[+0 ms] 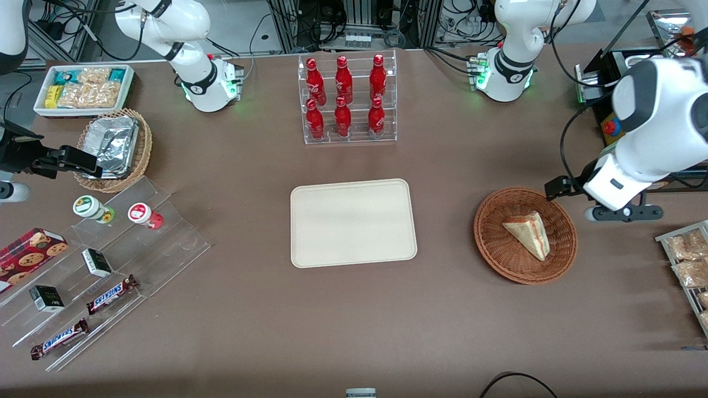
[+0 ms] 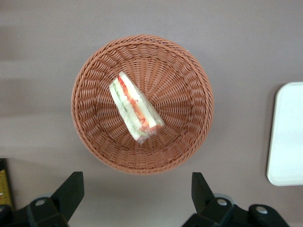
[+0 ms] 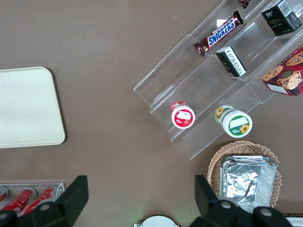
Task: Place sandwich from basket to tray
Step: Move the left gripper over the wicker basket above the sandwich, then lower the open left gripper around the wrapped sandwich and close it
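Observation:
The sandwich (image 1: 528, 232) (image 2: 135, 108), a pale wedge with red and green filling, lies in the round reddish-brown wicker basket (image 1: 492, 243) (image 2: 85, 109) toward the working arm's end of the table. My gripper (image 1: 561, 188) (image 2: 135, 191) hangs well above the table beside the basket's rim, farther from the front camera than the sandwich. It is open, with only bare table between its fingers (image 2: 71, 189). The cream tray (image 1: 354, 221) (image 2: 286, 137) lies flat at the table's middle with nothing on it.
A clear rack of red bottles (image 1: 347, 99) stands farther from the front camera than the tray. A wire rack of snack bags (image 1: 688, 260) sits at the working arm's table edge. Acrylic steps (image 1: 110, 260), a foil-container basket (image 1: 113, 146) and a snack box (image 1: 86, 88) lie toward the parked arm's end.

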Controlling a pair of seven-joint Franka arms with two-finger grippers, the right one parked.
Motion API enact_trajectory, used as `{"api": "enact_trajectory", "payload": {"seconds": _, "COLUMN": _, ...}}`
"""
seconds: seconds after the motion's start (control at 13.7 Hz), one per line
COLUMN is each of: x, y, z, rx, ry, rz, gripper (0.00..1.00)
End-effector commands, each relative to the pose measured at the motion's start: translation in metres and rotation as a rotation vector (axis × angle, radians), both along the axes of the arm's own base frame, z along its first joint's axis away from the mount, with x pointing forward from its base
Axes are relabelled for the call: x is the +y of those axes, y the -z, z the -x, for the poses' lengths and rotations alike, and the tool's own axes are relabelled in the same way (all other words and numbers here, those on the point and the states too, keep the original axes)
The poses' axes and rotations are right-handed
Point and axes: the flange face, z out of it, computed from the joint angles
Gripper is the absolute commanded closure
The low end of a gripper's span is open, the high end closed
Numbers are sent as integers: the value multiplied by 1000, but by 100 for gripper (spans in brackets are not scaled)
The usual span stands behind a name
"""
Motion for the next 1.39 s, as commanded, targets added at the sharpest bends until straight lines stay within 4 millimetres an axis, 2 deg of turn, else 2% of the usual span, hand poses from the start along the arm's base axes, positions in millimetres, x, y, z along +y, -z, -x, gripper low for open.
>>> {"api": "enact_trajectory", "payload": {"seconds": 0.0, "x": -2, "y": 31, "z": 0, "rx": -23, "ry": -87, "rz": 3, "gripper": 0}}
{"api": "enact_trajectory", "payload": {"seconds": 0.15, "x": -2, "y": 56, "z": -2, "rx": -35, "ry": -173, "rz": 0, "gripper": 0}}
{"api": "enact_trajectory", "payload": {"seconds": 0.66, "x": -7, "y": 115, "z": -12, "rx": -59, "ry": -676, "rz": -9, "gripper": 0}}
{"api": "enact_trajectory", "payload": {"seconds": 0.88, "x": -6, "y": 128, "z": -5, "rx": -50, "ry": -694, "rz": -14, "gripper": 0}}
{"api": "enact_trajectory", "payload": {"seconds": 1.32, "x": -4, "y": 172, "z": 7, "rx": -41, "ry": -708, "rz": -20, "gripper": 0}}
